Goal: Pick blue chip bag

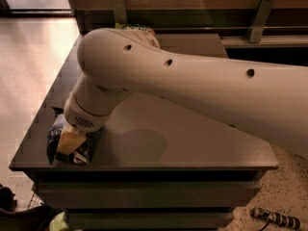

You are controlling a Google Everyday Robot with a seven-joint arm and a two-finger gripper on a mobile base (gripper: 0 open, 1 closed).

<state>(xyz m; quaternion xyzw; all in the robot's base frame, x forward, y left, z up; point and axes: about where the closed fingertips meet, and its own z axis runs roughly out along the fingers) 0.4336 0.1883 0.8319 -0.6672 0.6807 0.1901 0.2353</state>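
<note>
The blue chip bag (81,150) lies crumpled at the front-left corner of the dark table (192,143), close to its edge. My gripper (67,146) hangs from the big white arm (192,81) and reaches down into the bag. One yellowish finger (70,138) shows with the bag bunched up around it; the gripper is closing on the bag. The arm hides the rest of the gripper and part of the bag.
A green chip bag (137,28) peeks out behind the arm at the table's back edge. A wooden wall with metal brackets (259,18) runs along the back. A small striped object (276,219) lies on the speckled floor at the front right.
</note>
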